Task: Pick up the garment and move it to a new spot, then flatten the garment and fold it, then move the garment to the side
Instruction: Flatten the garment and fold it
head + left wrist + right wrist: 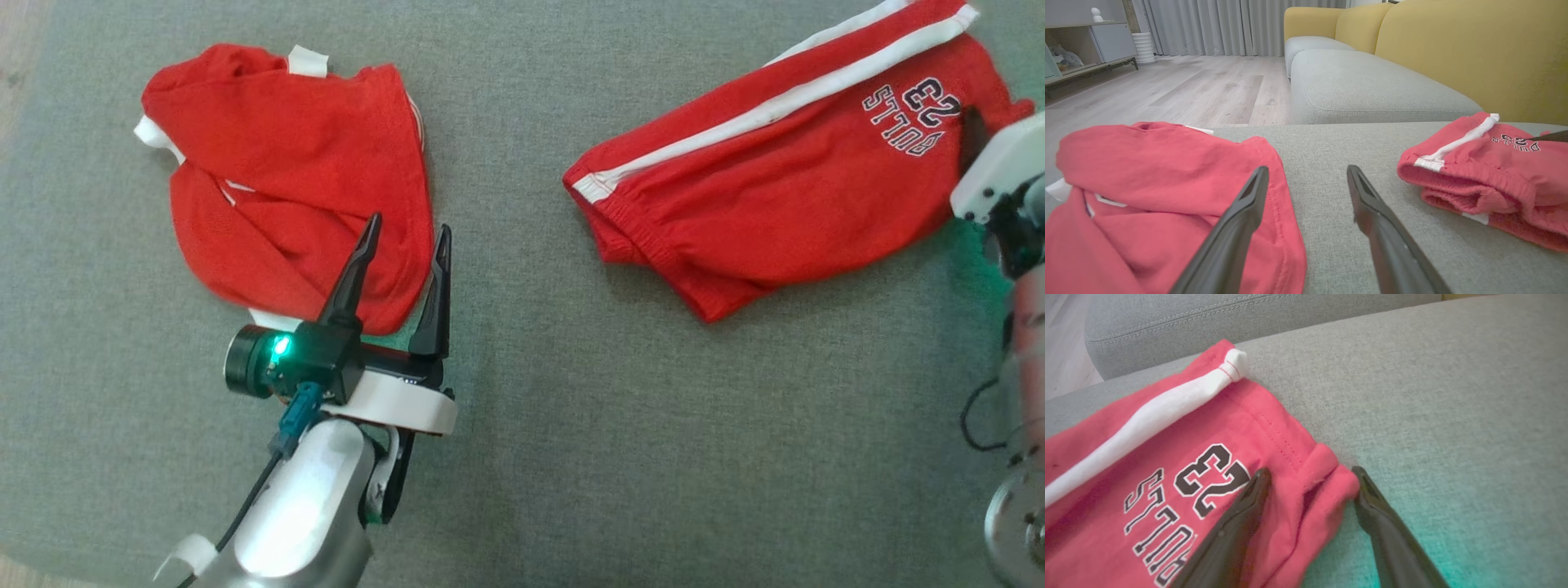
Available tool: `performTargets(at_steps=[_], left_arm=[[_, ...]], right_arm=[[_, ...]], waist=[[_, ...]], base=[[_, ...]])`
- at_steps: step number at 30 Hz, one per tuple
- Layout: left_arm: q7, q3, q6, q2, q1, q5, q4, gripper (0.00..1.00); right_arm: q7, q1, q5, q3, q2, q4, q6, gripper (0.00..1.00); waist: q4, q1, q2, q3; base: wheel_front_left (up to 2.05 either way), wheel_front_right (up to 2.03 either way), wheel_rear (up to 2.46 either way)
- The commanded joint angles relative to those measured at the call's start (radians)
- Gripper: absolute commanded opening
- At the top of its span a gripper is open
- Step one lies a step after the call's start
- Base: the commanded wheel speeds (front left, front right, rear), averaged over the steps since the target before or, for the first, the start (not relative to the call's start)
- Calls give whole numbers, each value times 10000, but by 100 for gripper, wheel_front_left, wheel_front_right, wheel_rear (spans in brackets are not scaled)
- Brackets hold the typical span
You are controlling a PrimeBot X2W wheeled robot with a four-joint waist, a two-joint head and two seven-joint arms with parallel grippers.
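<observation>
Two red garments lie on the grey cushion [522,457]. At the left is a crumpled red garment [286,180] with white trim. At the right are red shorts [775,163] with a white side stripe and a "BULLS 23" print. My left gripper [404,233] is open above the crumpled garment's lower right edge; in the left wrist view one finger [1237,228] overlaps the fabric and the other is over bare cushion. My right gripper [1310,473] is open, with the folded hem of the shorts [1323,486] between its fingers. In the head view one of its fingers shows beside the white wrist housing [992,175].
The cushion is part of a sofa with a yellow back [1474,49] and another grey seat [1363,85] beyond. A wooden floor [1188,90], a low shelf unit [1081,45] and curtains [1216,24] lie further off. Bare cushion separates the two garments.
</observation>
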Motion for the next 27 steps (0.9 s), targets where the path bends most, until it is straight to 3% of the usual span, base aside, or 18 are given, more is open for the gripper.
performTargets(at_steps=[1,2,3,10,17,27], left_arm=[[-64,421,-52,64,-317,102,-232,100],[-64,465,-71,33,-325,139,-226,100],[-64,509,-89,5,-330,175,-221,100],[-64,861,-256,-79,-145,380,-121,100],[-64,1159,-400,-136,167,589,-73,100],[-64,1393,-523,-219,684,791,7,100]], right_arm=[[68,-148,-97,312,50,47,-9,100],[33,-212,-83,420,33,183,-9,91],[-63,-291,-22,533,10,280,-9,0],[-1041,-443,876,1326,-301,553,-9,0],[-1336,413,2170,1848,-654,323,-9,0],[-1329,2231,2938,1289,-761,-907,-9,0]], waist=[[-16,-1,0,19],[-34,-1,0,33],[-62,-1,0,41],[-558,-1,0,-256],[-1269,-1,0,-874],[-1830,-1,0,-1656]], base=[[0,0,0],[0,0,0],[0,0,0],[0,0,0],[0,0,0],[0,0,0]])
